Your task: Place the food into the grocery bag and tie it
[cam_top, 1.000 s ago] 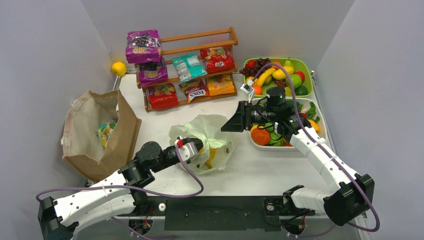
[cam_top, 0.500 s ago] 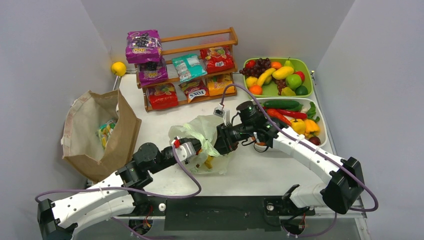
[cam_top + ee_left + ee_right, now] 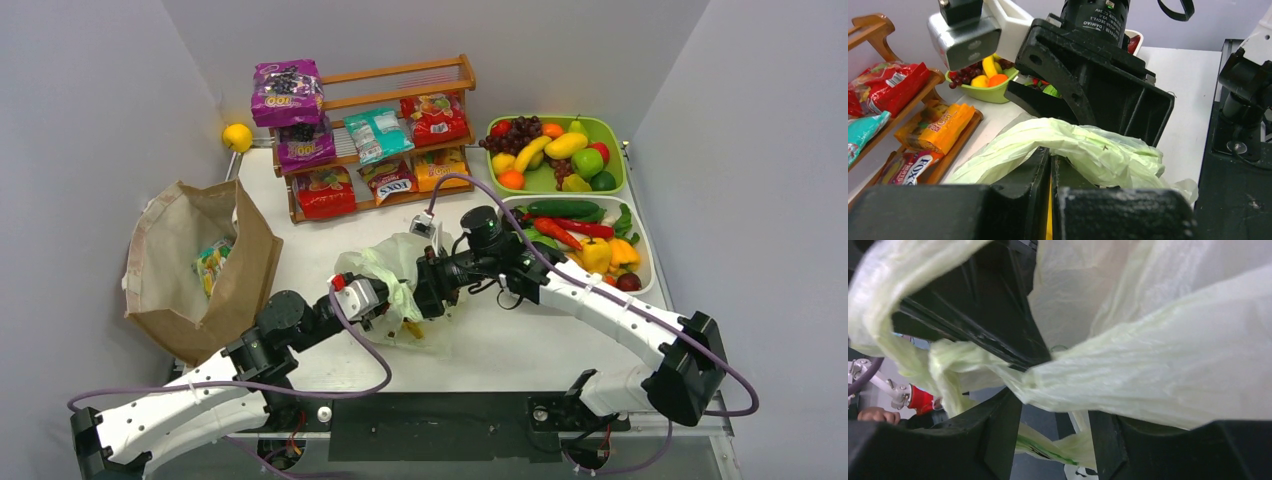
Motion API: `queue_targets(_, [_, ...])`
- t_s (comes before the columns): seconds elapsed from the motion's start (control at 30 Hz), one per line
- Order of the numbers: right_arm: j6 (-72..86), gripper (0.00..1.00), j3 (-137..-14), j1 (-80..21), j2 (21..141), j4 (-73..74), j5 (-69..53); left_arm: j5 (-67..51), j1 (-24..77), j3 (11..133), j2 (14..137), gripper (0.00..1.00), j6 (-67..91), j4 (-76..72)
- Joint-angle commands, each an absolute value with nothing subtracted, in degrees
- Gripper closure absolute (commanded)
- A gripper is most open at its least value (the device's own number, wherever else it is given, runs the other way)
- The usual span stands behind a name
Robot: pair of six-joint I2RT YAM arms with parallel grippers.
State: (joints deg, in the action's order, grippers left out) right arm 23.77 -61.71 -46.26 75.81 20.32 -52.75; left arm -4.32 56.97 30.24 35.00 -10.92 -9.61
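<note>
Where the two arms meet at mid-table, the left claw (image 3: 1050, 161) is pressed together on a twisted fold of the grocery bag (image 3: 1083, 147), pale green film bunched over its fingers. Bag lies crumpled on the table (image 3: 520, 345), a yellow toy fruit (image 3: 411, 327) showing through its lower side. Right claw (image 3: 1055, 412) just beyond: fingers apart, a rope of film running through the gap, not pinched. Brown paper bag (image 3: 255, 265) off left; farther back a white tray (image 3: 648, 262) of toy vegetables (image 3: 565, 209), a green tray (image 3: 620, 150) of toy fruit (image 3: 565, 146), a wooden rack (image 3: 400, 72) of snack packets (image 3: 378, 133)

Risks, as I judge them: film thin and slick, so if the right claw closes on only an edge, the fold may slide out under pull and no knot forms. Both claws crowd one spot; a knock, or film wound round a finger, seems possible. A hard pull against the left hold could tear the film or spill the fruit
</note>
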Motion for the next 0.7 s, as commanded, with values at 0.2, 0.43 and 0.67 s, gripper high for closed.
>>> queue_targets(0.2, [26.20,0.53,-63.46,-49.89,78.80,5.65,-54.61,-1.33,57.22,32.86,34.81,1.00,-3.52,-9.13])
queue_targets(0.43, [25.82,0.53,-63.70,-52.10,77.95,6.07,-54.87,1.36,57.22,38.58,37.68,1.00,-0.50,-4.18])
queue_targets(0.67, [21.09,0.53,-63.58,-52.10,76.30,12.55,-55.71,2.84,57.22,39.24,38.02,1.00,1.55,-4.63])
